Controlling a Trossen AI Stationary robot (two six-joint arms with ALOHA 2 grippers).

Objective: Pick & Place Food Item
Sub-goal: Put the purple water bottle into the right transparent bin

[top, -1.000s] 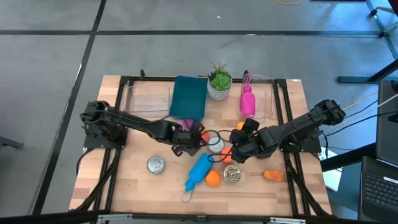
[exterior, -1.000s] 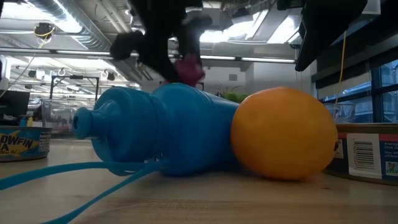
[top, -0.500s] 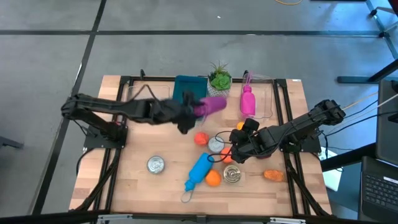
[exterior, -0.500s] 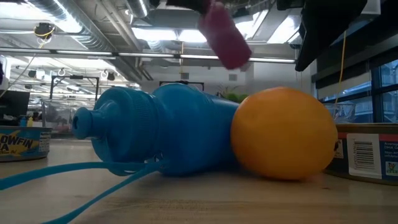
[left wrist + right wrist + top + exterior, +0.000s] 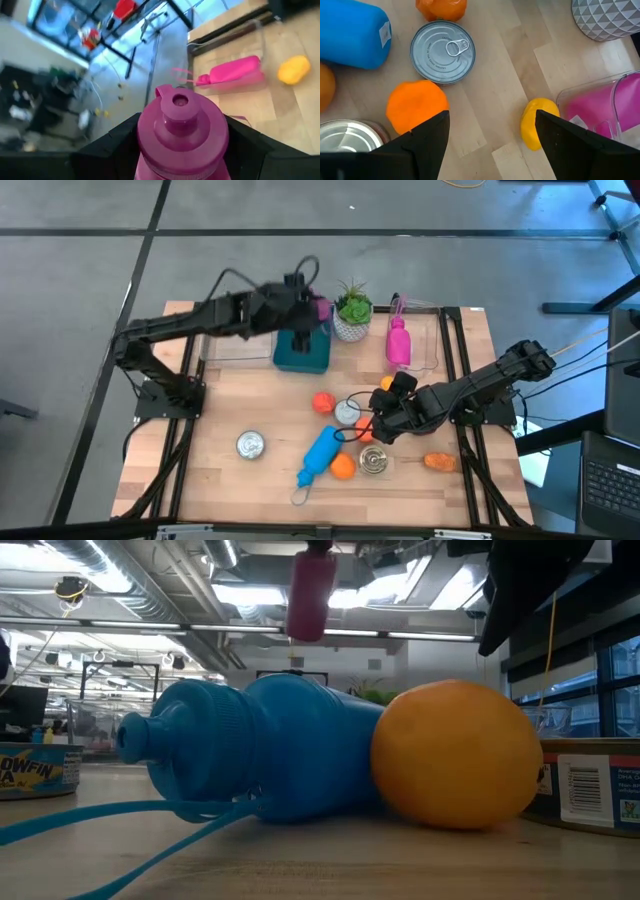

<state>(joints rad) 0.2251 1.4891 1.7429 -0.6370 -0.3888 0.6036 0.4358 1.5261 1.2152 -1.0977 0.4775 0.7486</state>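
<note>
Magenta bottle (image 5: pixel 311 592) now lifted upright.

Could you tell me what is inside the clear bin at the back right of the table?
A pink bottle lies in the clear bin, its strap loop toward the back edge. Whatever is beneath the bottle is covered, so I cannot tell whether anything else is in there.

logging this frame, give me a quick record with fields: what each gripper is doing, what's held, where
left gripper: shut on magenta bottle
held item position: raised above the teal box at the table's back
right gripper: open, empty, low over the table
below right gripper: tin can, yellow item
</note>
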